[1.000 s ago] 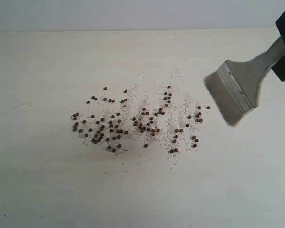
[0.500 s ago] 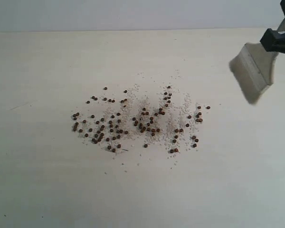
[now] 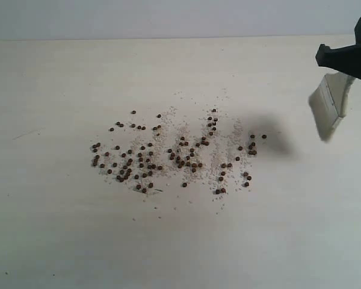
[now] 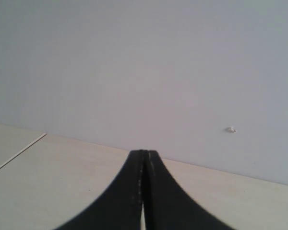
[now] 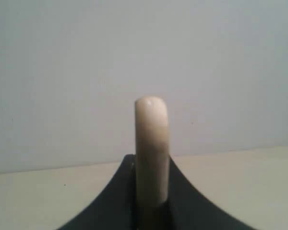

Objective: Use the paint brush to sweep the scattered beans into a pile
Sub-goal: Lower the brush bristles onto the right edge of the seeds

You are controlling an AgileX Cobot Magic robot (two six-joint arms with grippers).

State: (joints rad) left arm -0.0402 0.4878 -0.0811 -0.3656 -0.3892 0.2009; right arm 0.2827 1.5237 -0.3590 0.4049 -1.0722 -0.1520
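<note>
1. The right gripper (image 5: 151,194) is clamped on the white handle of the paint brush (image 5: 151,139). In the right wrist view the rounded end of the handle stands up between the two black jaws.
2. In the exterior view the right gripper (image 3: 340,57) sits at the far right edge. The paint brush (image 3: 331,105) hangs below it, bristles lowest. It looks raised off the table (image 3: 60,241), since its shadow (image 3: 271,141) falls apart from it, nearer the spill.
3. The left gripper (image 4: 144,160) has its jaws pressed together with nothing between them. It faces a bare wall and does not appear in the exterior view.
4. The beans (image 3: 168,156) lie in a wide, loose band across the middle of the table, mixed with fine white crumbs (image 3: 219,153). The spread is denser at its left end, and a few strays sit off toward the brush.
5. Progress, as I judge it: no tight pile exists yet, so the gathering is largely undone. What remains is to lower the bristles to the surface beside the outlying beans and draw them inward, stroke by stroke.
</note>
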